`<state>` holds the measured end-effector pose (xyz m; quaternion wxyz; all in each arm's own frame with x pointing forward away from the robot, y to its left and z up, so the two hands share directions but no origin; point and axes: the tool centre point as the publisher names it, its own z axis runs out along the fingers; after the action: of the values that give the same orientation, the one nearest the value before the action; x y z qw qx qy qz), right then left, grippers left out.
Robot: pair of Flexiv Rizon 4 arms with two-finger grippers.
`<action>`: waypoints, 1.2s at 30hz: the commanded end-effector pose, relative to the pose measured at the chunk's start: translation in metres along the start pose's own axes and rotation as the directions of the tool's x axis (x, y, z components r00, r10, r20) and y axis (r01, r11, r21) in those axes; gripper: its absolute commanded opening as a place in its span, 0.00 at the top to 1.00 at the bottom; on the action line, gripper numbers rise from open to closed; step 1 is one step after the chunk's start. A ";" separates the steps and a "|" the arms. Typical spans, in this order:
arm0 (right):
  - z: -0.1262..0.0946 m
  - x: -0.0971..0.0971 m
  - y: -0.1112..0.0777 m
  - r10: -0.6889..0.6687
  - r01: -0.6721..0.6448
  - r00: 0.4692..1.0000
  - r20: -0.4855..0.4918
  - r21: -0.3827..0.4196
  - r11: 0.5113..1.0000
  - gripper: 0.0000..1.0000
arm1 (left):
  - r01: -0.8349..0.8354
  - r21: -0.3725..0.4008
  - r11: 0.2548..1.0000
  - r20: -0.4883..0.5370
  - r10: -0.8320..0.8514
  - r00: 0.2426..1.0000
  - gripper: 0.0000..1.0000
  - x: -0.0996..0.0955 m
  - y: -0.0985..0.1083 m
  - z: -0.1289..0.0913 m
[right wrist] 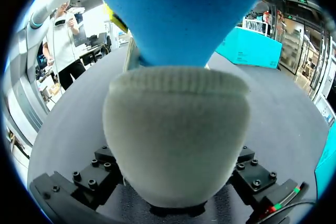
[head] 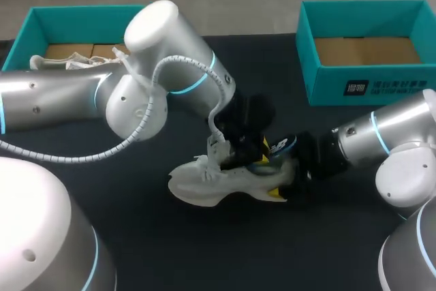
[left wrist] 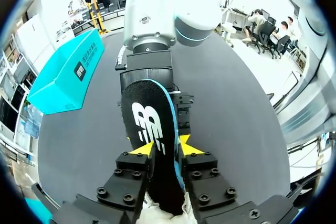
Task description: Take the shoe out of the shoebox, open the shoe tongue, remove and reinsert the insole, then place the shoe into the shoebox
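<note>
A white shoe (head: 214, 183) stands on its sole mid-table, toe toward my left. Its knit heel (right wrist: 176, 140) fills the space between my right gripper's fingers (right wrist: 97, 174), and the right gripper (head: 291, 176) is shut on it from the right. A black insole (left wrist: 149, 124) with a white logo and a blue edge sticks out of the shoe's opening. It passes between the yellow tips of my left gripper (left wrist: 163, 146), whose fingers stand slightly apart around it. The insole's blue underside (right wrist: 178, 14) looms over the heel in the right wrist view.
A teal shoebox (head: 75, 10) at the back left holds another white shoe (head: 71, 63). A second teal shoebox (head: 371, 88) stands at the back right with only its cardboard floor showing, and it also appears in the left wrist view (left wrist: 65, 74).
</note>
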<state>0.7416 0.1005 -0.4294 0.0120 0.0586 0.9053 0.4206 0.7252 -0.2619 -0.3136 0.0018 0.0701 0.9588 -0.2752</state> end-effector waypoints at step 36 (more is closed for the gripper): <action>0.002 0.001 -0.002 0.000 0.000 1.000 0.002 0.003 1.000 1.00 | 0.085 -0.037 0.996 0.238 -0.074 0.968 1.00 0.001 0.020 0.005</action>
<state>0.7416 0.1005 -0.4294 0.0120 0.0586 0.9053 0.4206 0.7301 -0.2541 -0.3331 0.1078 -0.0024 0.9609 -0.2552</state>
